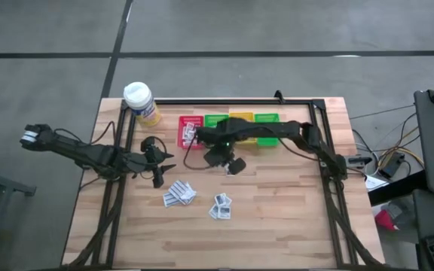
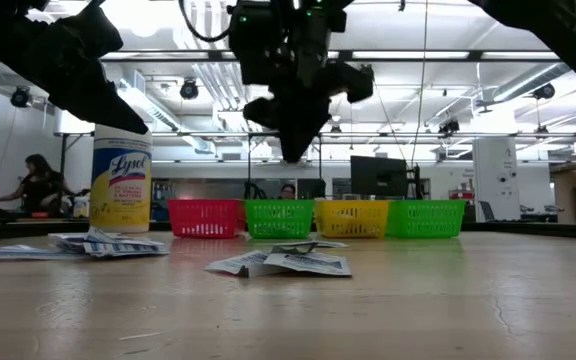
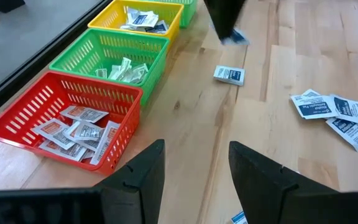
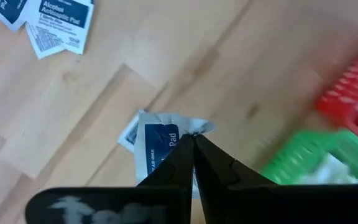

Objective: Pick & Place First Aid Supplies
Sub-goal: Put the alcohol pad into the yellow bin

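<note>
I have the right gripper [image 4: 193, 138] up off the wooden table [image 1: 277, 218], in front of the green plastic basket [image 1: 216, 120], its two dark fingers pressed together on the corner of a small flat white sachet with a dark blue label [image 4: 156, 152]; the sachet hangs from the tips. The left gripper [image 3: 194, 165] sits low over the table's left part, near the yellow wipes canister with a white cap [image 1: 139, 102], its jaws parted partway with nothing between them. Loose sachets: a white-and-grey printed pile [image 1: 179, 195] mid-table in front of the left gripper, and a smaller pile [image 1: 221, 207] just to its right. One single sachet [image 3: 229, 75] lies alone on the wood in the left wrist view. At the far edge, a row of baskets: red [image 3: 61, 121] holds red-printed packets, green holds wrapped white ones, yellow [image 3: 135, 22] holds dark-printed ones, and another green one [image 1: 267, 119] is at the right end, contents not clear. People show in the room behind the table in the low view.
</note>
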### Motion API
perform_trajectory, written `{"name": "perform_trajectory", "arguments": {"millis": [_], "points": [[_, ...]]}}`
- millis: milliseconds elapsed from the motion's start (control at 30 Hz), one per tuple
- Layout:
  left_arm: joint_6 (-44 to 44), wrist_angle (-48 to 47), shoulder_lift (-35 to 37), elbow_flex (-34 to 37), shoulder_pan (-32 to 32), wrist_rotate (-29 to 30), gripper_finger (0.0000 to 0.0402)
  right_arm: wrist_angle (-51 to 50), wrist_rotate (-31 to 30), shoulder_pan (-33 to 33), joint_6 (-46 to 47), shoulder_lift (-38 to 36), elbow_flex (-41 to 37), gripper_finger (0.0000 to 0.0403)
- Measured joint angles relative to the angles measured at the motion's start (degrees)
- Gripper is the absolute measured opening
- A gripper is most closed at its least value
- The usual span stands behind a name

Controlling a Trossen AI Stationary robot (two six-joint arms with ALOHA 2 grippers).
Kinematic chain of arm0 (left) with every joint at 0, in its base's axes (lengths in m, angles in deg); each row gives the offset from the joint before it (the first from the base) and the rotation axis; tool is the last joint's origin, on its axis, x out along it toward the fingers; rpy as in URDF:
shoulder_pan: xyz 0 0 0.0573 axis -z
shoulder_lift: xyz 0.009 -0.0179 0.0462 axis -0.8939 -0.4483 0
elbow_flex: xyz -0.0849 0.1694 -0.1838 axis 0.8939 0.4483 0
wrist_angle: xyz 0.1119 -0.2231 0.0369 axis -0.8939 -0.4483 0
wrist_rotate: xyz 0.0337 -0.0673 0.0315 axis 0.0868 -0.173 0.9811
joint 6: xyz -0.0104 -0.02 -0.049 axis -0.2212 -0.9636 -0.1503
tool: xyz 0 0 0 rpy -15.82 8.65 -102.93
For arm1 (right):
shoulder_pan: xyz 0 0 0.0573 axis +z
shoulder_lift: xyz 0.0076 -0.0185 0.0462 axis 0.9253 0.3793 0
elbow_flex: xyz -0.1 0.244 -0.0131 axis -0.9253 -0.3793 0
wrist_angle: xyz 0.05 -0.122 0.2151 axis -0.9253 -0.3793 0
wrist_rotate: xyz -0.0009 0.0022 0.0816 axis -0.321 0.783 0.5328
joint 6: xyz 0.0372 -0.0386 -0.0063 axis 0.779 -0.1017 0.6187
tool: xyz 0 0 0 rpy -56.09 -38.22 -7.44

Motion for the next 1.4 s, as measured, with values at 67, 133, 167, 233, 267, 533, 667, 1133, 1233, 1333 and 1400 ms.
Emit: {"name": "perform_trajectory", "arguments": {"millis": [67, 133, 167, 233, 267, 533, 667, 1133, 1233, 1333, 1400], "points": [[0.0, 0.02, 0.0, 0.0, 0.0, 0.0, 0.0172, -2.38, 0.92, -1.28, -0.27, 0.0, 2.33, 0.0008], [0.0, 0.02, 0.0, 0.0, 0.0, -0.02, 0.0172, -5.04, 3.32, -2.74, -0.73, -0.02, 4.75, 0.0008], [0.0, 0.02, 0.0, 0.0, 0.0, 0.0, 0.0172, -6.6, 5.29, -3.52, -1.07, -0.02, 5.95, 0.0008], [-0.13, 0.02, 0.0, 0.0, 0.0, 0.0, 0.0172, -8.9, 8.45, -5.05, -0.96, -0.12, 8.11, 0.0008], [-0.28, 0.02, 0.0, 0.0, 0.0, -0.01, 0.0172, -9.86, 9.18, -5.77, -0.54, -0.13, 9.11, 0.0008], [-0.42, 0.0, 0.0, 0.0, 0.0, -0.01, 0.0172, -16.13, 9.21, -11.63, 0.09, -0.2, 14.14, 0.0008], [-0.42, -0.01, 0.0, 0.0, 0.0, 0.0, 0.0172, -18.94, 9.21, -14.82, 0.37, -0.22, 14.09, 0.0008], [-0.39, -0.03, 0.0, 0.0, -0.01, 0.02, 0.0172, -18.49, 9.21, -22.95, 1.5, -0.23, 12.26, 0.0008], [-0.39, -0.03, 0.0, 0.0, 0.0, 0.02, 0.0172, -17.11, 9.19, -24.23, 1.48, -0.22, 10.22, 0.0008], [-0.39, -0.03, 0.0, 0.0, -0.01, 0.03, 0.0172, -13.44, 9.09, -25.19, 2.08, -0.24, 6.8, 0.0008], [-0.39, -0.03, 0.0, 0.0, -0.01, 0.03, 0.0172, -11.42, 9.04, -25.54, 2.13, -0.15, 4.12, 0.0008]]}}
